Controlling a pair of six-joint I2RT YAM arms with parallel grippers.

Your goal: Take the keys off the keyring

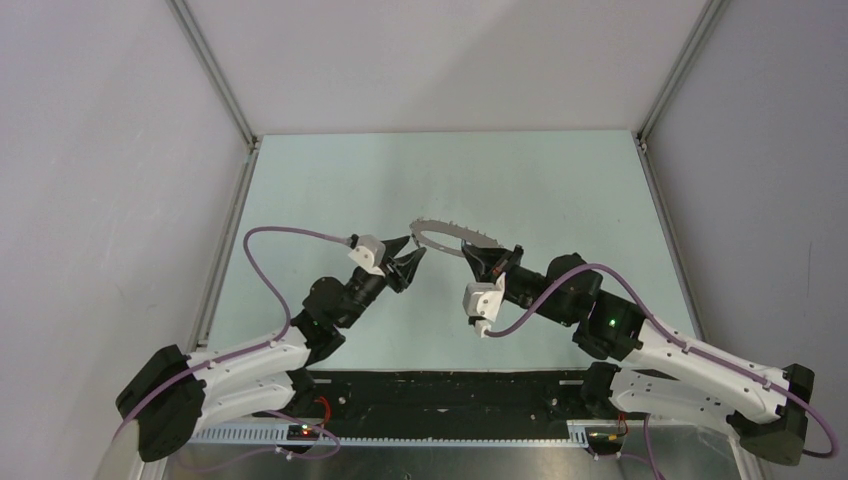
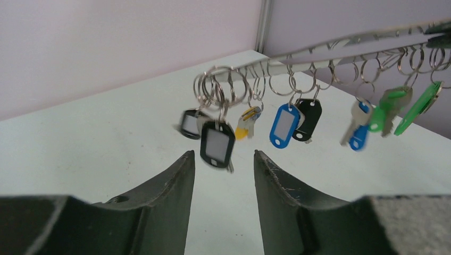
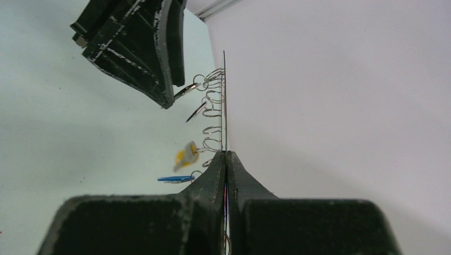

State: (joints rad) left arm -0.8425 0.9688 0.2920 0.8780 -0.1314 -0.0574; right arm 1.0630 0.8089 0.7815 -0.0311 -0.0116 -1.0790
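Right gripper (image 3: 226, 155) is pinched tight on the keyring (image 1: 452, 229) and holds it roughly level above the table (image 1: 330, 180), mid-frame in the top view. Keys (image 2: 282, 125) hang down from its rim. Left gripper (image 2: 223, 156) sits just left of the ring, fingers part spread, nothing held. In the left wrist view the black-tagged key (image 2: 217, 144) dangles straight ahead, just beyond the fingertips. Its long axis is vertical and it lines up with the gap. Left arm is the free one, so the likely move is a short reach forward, then a pinch.

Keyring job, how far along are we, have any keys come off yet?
Done: the right gripper is shut on the keyring, holding it off the table. In hand: the left gripper, jaws apart, is lined up on the black tag. Left: all keys in view hang on the ring.
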